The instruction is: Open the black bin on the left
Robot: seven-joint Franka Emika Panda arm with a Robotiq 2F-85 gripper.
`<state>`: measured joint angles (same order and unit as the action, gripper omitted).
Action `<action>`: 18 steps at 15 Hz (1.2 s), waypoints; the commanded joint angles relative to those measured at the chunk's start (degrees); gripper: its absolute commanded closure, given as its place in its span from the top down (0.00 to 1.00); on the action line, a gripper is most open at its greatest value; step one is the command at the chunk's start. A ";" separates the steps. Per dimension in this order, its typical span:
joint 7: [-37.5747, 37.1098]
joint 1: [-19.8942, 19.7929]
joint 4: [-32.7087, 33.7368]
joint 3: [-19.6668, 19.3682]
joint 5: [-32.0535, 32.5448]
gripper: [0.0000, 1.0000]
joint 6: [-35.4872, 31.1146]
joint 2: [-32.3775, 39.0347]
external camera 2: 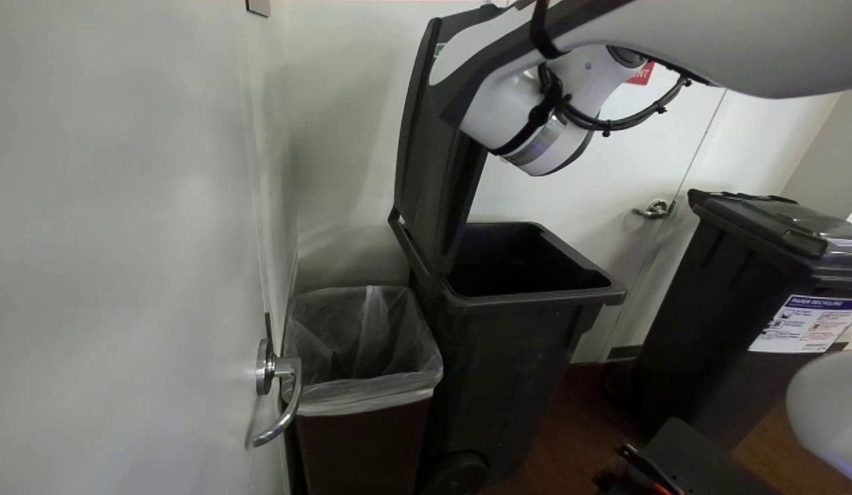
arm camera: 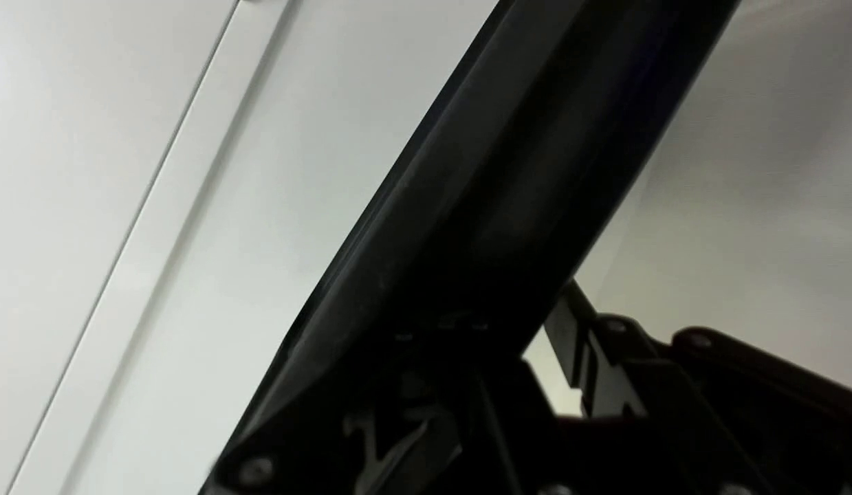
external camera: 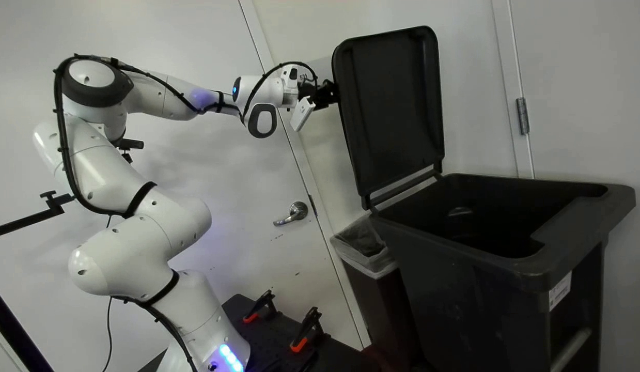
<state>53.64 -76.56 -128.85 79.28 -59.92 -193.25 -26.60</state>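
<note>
Black bin (external camera: 480, 294) has its lid (external camera: 392, 108) raised, gripper (external camera: 333, 93) at its edge, whether clamped I cannot tell.

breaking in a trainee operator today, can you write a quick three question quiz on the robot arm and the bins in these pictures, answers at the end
1. True or false: the gripper is at an edge of the raised lid of the black bin.

2. Choose one: the brown wastebasket stands (A) inside the black bin, (B) beside the black bin, (C) on top of the black bin.

3. Short answer: in an exterior view, what heading is printed on the sign on the closed wheelie bin?

Key: 1. True. 2. B. 3. Paper Recycling.
</note>
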 commanded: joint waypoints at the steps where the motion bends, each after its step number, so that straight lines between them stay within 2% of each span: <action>1: -1.26 -9.61 4.77 6.24 1.34 0.06 9.04 -5.40; 2: -1.53 -10.96 5.81 7.08 1.61 0.06 10.25 -6.68; 3: -10.32 -10.84 4.68 6.29 11.64 0.06 10.18 -6.48; 4: -12.43 -11.47 5.38 6.55 14.84 0.06 10.95 -6.66; 11: -39.96 -12.23 5.42 6.35 49.39 0.06 10.45 -3.66; 14: -45.66 -12.39 5.53 6.99 57.06 0.06 10.17 -2.65; 18: -49.29 -12.63 5.01 8.12 61.96 0.06 9.87 -1.94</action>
<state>6.22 -85.78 -123.94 84.49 -1.95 -185.65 -31.59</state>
